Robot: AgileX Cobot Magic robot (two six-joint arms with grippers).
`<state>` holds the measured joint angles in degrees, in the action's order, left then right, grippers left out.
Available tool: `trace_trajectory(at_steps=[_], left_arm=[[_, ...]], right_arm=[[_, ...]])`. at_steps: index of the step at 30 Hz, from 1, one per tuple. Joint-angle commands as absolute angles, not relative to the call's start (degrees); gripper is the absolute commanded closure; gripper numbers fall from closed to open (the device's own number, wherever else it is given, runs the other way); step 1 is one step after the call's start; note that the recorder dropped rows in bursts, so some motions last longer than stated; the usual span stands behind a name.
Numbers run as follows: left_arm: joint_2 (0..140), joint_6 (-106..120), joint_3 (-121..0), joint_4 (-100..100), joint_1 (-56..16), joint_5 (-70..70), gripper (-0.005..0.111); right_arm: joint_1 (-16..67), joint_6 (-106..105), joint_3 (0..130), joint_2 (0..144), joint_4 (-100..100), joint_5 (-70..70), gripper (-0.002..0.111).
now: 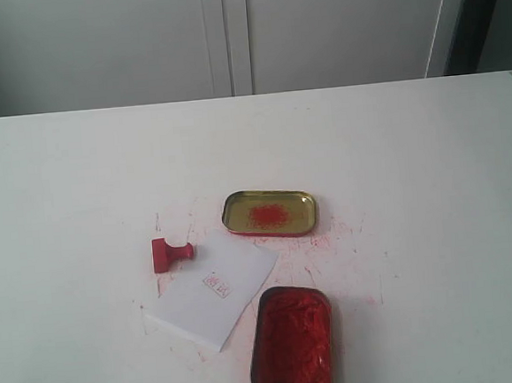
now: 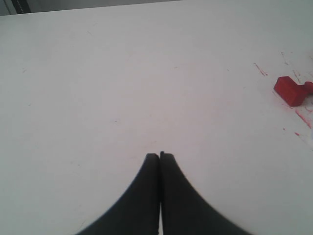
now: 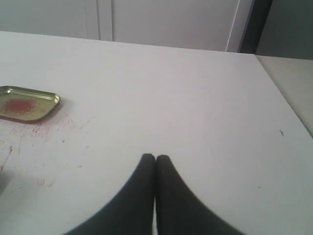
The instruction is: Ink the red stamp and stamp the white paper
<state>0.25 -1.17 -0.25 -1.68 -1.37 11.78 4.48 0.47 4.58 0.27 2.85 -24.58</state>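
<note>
The red stamp (image 1: 169, 253) lies on its side on the white table, just beyond the upper left corner of the white paper (image 1: 214, 295), which carries a small red print. The stamp also shows at the edge of the left wrist view (image 2: 291, 90). An oblong red ink tin (image 1: 292, 342) stands to the right of the paper by the front edge. My left gripper (image 2: 160, 155) is shut and empty over bare table, well away from the stamp. My right gripper (image 3: 155, 157) is shut and empty too. Neither arm appears in the exterior view.
A gold-lined tin lid (image 1: 268, 213) with a red ink smudge lies behind the paper, also in the right wrist view (image 3: 27, 104). Red ink smears mark the table (image 1: 415, 188) around the tins. Grey cabinet doors stand behind the table's far edge.
</note>
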Motion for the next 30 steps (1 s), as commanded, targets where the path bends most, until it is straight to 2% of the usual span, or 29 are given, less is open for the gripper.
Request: trace_trajectory(at_steps=[1, 30], left_arm=[[0.0, -1.31, 0.0, -1.66, -1.29, 11.59, 0.107], [0.0, -1.31, 0.0, -1.66, -1.29, 11.59, 0.107]], right_arm=[[4.57, 0.0, 2.51, 0.0, 3.03, -22.57, 0.108], [4.57, 0.0, 0.0, 0.0, 3.03, -20.07, 0.108]])
